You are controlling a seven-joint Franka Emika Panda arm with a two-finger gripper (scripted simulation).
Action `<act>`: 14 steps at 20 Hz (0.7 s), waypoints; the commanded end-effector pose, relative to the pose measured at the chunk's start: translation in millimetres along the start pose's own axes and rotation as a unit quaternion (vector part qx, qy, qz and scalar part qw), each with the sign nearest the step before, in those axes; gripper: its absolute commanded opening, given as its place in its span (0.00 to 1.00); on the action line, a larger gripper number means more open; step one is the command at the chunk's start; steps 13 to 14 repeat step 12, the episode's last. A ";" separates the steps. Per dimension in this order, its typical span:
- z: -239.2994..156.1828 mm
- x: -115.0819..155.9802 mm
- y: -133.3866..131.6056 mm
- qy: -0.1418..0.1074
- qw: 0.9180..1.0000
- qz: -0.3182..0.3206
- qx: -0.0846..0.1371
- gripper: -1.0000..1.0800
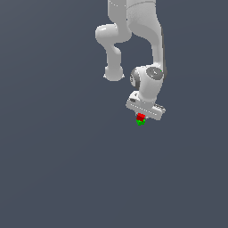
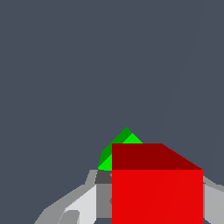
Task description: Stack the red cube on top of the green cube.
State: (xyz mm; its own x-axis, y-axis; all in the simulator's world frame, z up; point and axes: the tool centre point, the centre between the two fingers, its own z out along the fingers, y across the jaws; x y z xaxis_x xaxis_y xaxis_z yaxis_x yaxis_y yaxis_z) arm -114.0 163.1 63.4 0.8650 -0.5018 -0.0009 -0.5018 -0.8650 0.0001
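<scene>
In the exterior view, the white arm [image 1: 143,49] reaches down and its pincer [image 1: 141,116] sits right over the red cube [image 1: 140,116], which rests on top of the green cube [image 1: 140,122].

In the wrist view, the red cube [image 2: 157,192] fills the foreground, with pale fingers [image 2: 83,205] on both sides pinching it; the green cube [image 2: 117,151] peeks out behind it.
</scene>
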 end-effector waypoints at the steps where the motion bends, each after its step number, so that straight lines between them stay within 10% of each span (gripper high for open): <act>1: 0.4 0.1 -3.6 0.000 1.000 0.001 0.000 0.00; 2: 0.4 0.1 -3.7 0.000 1.000 0.001 0.000 0.00; 3: 0.4 0.1 -3.7 0.000 1.000 0.001 0.000 0.96; 14: 0.4 0.1 -3.7 0.000 1.000 0.001 0.000 0.96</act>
